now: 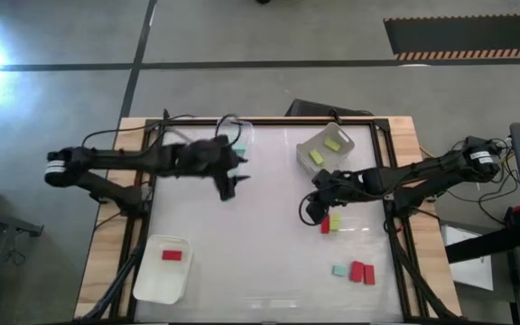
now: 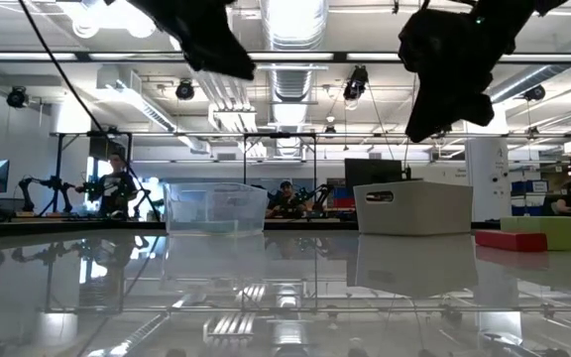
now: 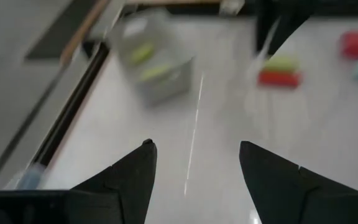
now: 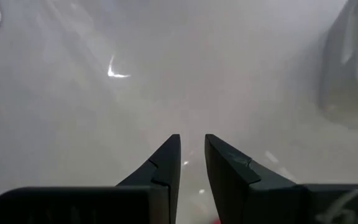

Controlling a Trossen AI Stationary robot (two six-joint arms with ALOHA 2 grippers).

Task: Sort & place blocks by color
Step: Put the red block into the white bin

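My left gripper (image 1: 232, 188) (image 3: 194, 148) hangs open above the bare table middle, nothing between its fingers. My right gripper (image 1: 311, 215) (image 4: 192, 142) hovers left of a red block (image 1: 326, 224) and a yellow-green block (image 1: 335, 222) lying side by side; its fingers stand almost together with nothing between them. A teal block (image 1: 339, 270) and two red blocks (image 1: 362, 273) lie toward the near right. A far tray (image 1: 325, 149) holds two yellow-green blocks, and a near-left tray (image 1: 163, 268) holds one red block (image 1: 171, 255).
A third, translucent tray (image 1: 234, 135) (image 2: 216, 208) stands at the far edge behind my left gripper. A dark frame (image 1: 389, 171) borders the white tabletop. Bare table lies between the arms and along the near middle.
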